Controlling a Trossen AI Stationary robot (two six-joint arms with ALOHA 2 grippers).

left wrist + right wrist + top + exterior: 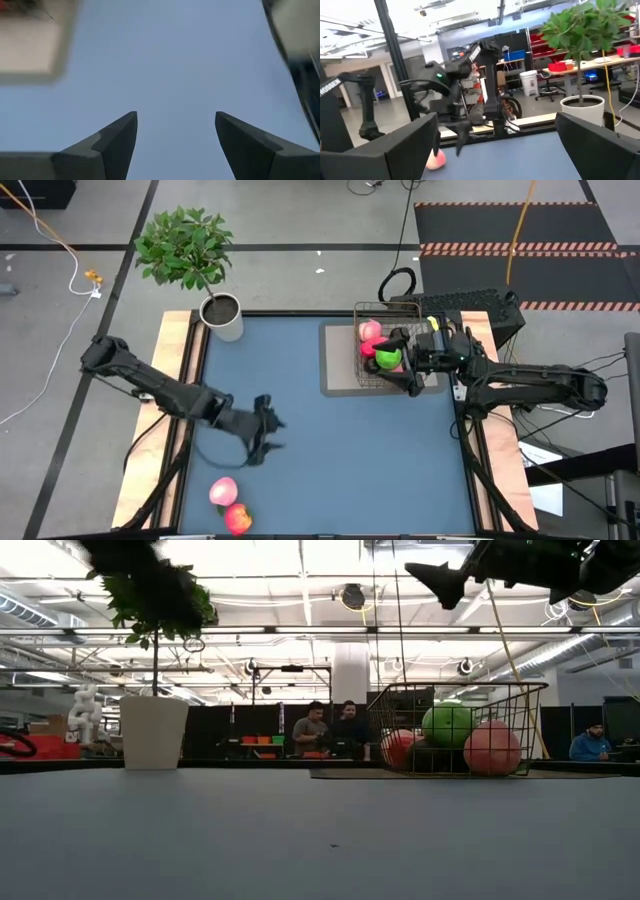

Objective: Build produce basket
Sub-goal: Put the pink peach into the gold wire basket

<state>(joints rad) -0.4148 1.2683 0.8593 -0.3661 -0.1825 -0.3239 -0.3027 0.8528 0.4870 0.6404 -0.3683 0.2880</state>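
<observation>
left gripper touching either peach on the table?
Apart. The high view shows bare blue table between the left gripper and the two peaches near the front edge.

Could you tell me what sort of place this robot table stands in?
Probably an open robotics lab or workshop: exposed ceiling ducts and strip lights, people seated at benches behind the table, and red storage bins on shelves.

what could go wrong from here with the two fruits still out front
1. The two peaches lie close together near the table's front edge; a nudge from the open left gripper could roll one off.
2. The open right gripper hangs over the basket and might snag its wire rim.
</observation>
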